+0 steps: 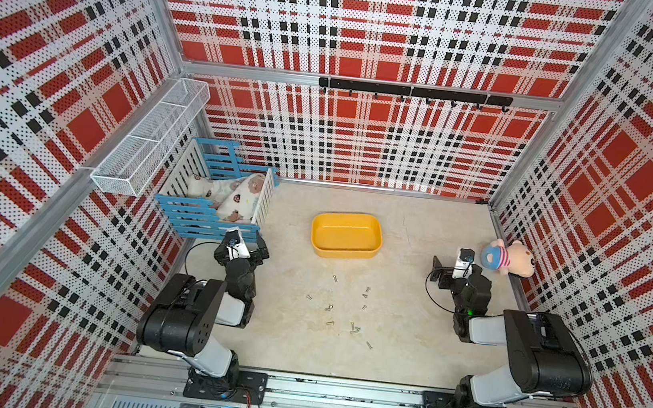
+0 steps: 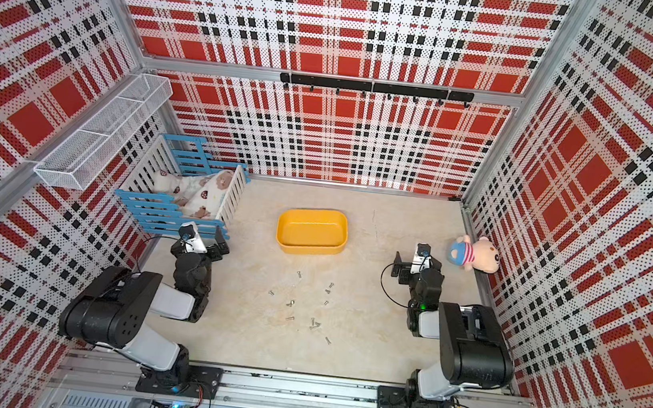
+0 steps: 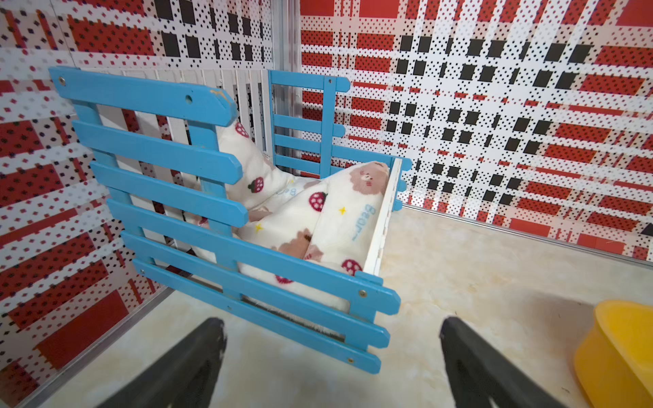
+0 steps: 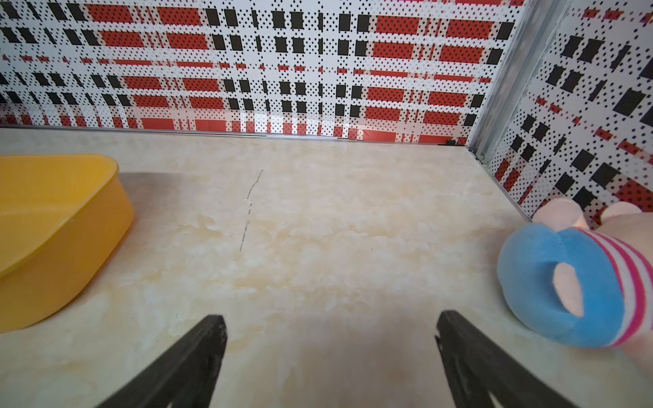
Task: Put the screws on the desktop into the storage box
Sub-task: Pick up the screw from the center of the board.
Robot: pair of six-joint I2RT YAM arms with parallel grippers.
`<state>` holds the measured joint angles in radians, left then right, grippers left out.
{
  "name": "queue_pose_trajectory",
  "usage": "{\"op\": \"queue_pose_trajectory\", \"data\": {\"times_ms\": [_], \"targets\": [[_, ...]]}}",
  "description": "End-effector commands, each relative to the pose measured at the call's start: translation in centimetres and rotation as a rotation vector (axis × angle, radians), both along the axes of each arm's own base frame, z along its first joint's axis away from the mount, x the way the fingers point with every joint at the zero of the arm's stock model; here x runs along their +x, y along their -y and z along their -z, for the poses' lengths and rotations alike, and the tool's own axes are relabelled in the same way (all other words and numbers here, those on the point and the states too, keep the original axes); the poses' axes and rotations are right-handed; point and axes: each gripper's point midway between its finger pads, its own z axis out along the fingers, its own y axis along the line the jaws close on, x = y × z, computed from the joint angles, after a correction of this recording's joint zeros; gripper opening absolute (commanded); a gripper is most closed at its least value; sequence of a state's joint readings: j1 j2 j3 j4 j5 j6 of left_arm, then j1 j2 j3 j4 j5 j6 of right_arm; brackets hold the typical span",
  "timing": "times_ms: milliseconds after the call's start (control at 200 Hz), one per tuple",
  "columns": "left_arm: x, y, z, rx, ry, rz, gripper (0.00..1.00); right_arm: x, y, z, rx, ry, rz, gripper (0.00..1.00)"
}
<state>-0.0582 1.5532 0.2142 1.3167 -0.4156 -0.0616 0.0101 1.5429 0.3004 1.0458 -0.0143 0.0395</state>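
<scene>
Counted on the desk [image 1: 418,232]: roughly a dozen screws [image 1: 330,322], tiny and silver, strewn loose between the two arms and just in front of the storage box; exact tally unsure, with a few overlapping. One storage box [image 1: 346,252], yellow, upright at mid-desk, just beyond the screws and apart from them. One blue-and-white slatted crate [image 1: 197,219] in the far left corner, holding one printed cloth [image 1: 233,202]; one white wire-mesh basket [image 1: 142,150] on the left wall above it; one plush toy [image 1: 517,256] against the right wall; one black hook rail [image 1: 413,91] across the back wall. Two arms, left arm [image 1: 177,322] and right arm [image 1: 545,360]: both folded, elbows high near the front rail, wrists low and aimed at the back wall. Spread wide and gripping nothing: the left fingers [image 3: 198,356], just short of the crate's blue front slats. Equally wide, likewise unladen: the right fingers [image 4: 198,353], over bare desk between box and toy, nearer the toy. Seen only in both top views: the screws. Cut off at the frame edge in both wrist views: the storage box; also the toy's face in the right wrist view. Contact between fingertips and desk: none.
</scene>
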Motion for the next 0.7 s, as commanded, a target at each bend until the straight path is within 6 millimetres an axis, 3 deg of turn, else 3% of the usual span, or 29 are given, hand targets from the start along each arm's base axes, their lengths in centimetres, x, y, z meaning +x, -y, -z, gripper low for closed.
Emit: {"op": "queue_pose_trajectory", "data": {"times_ms": [0, 691], "targets": [[0.05, 0.03, -0.63, 0.002, 0.024, -0.001, 0.99, 0.39, 0.26, -0.60, 0.004, 0.020, 0.011, 1.00], [0.21, 0.04, -0.62, -0.001, 0.024, 0.014, 0.99, 0.35, 0.27, -0.70, 0.003, 0.024, 0.012, 1.00]]}}
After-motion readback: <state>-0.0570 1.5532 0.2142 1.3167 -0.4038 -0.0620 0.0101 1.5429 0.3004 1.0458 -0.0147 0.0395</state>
